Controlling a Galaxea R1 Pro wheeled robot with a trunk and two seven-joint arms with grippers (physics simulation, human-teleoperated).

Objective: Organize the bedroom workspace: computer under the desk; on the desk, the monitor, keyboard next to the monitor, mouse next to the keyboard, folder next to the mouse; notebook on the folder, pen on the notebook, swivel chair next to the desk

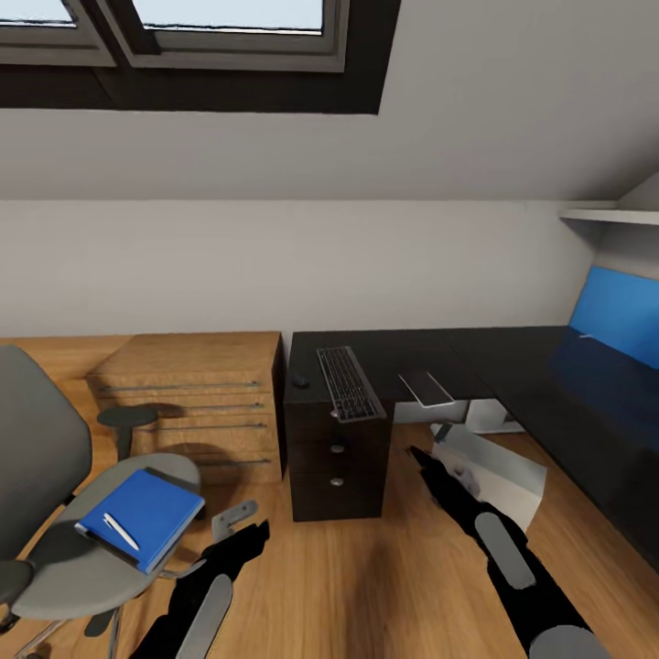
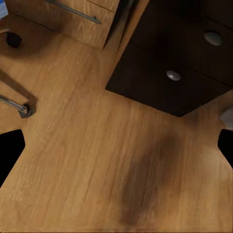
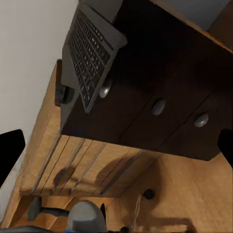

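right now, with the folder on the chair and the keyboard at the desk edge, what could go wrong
The keyboard overhangs the desk front edge, so a passing arm might knock it to the floor. The pen lies loose on the folder, and could roll off if the folder tilts when lifted. The mouse sits near the desk's end and could be nudged off.

One counter (image 1: 513,361), black-topped. One keyboard (image 1: 348,382), one mouse (image 1: 299,380) and one dark flat notebook (image 1: 426,386) on it. One swivel chair (image 1: 55,476) bearing one blue folder (image 1: 146,513) and one pen (image 1: 121,531). One wooden drawer unit (image 1: 197,403) with four metal rails. One dark cabinet (image 1: 337,467) with three round knobs. One light tower computer (image 1: 494,471). Two skylight panes (image 1: 229,18). Two robot arms.
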